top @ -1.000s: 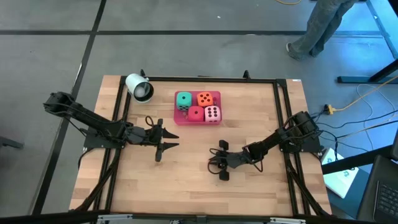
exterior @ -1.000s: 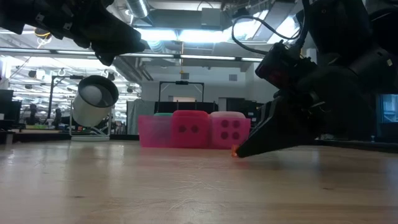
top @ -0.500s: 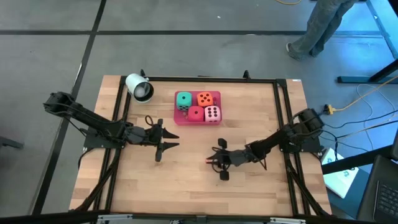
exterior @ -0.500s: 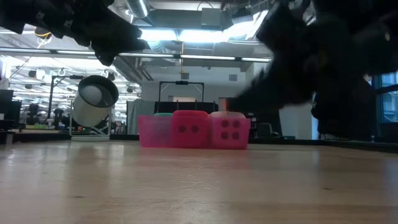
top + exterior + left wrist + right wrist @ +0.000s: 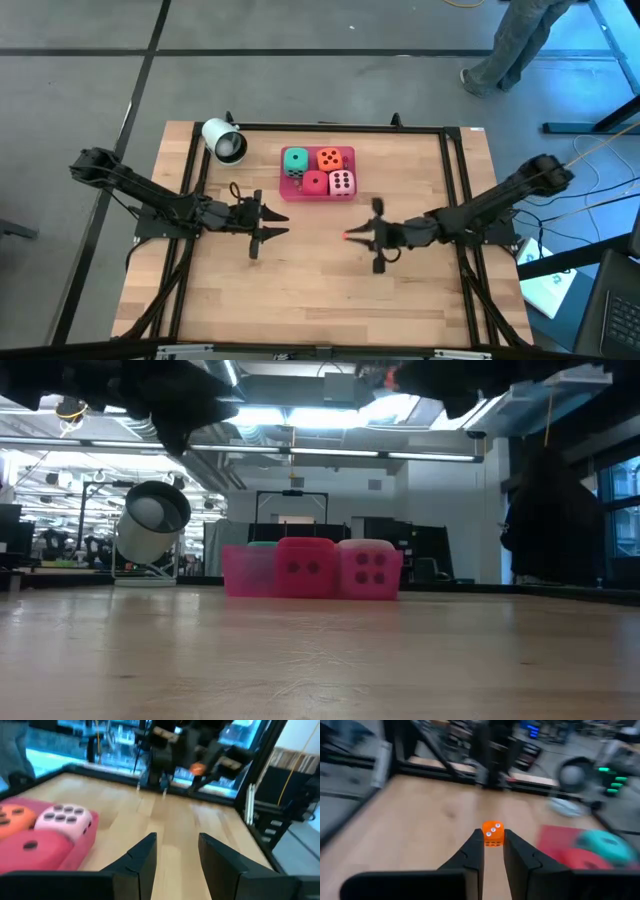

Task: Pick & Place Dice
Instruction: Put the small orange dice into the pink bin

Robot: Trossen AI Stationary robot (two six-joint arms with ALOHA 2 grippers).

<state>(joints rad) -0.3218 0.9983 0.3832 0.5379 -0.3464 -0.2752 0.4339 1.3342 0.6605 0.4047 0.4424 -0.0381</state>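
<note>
The right arm stretches leftward from the frame's right edge to mid-frame, its pincer [image 5: 352, 236] raised off the desk with fingers pinched on a tiny orange die [image 5: 493, 834]. The left pincer [image 5: 278, 222] hangs left of centre, fingers apart.

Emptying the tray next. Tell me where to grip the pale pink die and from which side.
Come from straight above. The pale pink die sits in a corner of the pink tray, tight against the red die and orange die; only its top and outer faces are free. Probably one of the jaws on the outer face opposite the red die, the other into that seam.
</note>
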